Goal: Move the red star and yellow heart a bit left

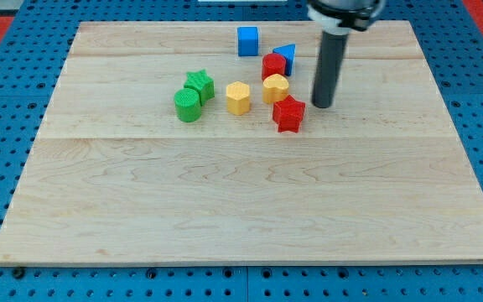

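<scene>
The red star (289, 114) lies on the wooden board (241, 193), right of centre in the upper half. The yellow heart (276, 88) sits just above and left of it, close to it or touching. My tip (322, 106) stands on the board just right of the red star, a small gap apart, and right of the yellow heart. The dark rod rises from the tip toward the view's top.
A red block (273, 65) and a blue triangular block (286, 57) sit right above the yellow heart. A blue cube (247, 41) lies near the top edge. A yellow hexagon (238, 98), a green star (199, 85) and a green cylinder (188, 106) lie to the left.
</scene>
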Controlling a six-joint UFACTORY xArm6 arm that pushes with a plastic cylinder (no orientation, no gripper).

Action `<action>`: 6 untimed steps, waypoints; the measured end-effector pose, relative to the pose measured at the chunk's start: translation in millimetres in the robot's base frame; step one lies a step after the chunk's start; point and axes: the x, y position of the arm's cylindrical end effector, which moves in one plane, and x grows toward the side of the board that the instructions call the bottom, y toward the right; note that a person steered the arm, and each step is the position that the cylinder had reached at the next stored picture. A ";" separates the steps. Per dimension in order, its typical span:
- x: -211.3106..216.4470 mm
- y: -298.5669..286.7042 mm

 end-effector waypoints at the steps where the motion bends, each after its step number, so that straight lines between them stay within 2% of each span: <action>1: 19.2 2.5; 5: 29.3 -70.5; 6: 52.1 -64.4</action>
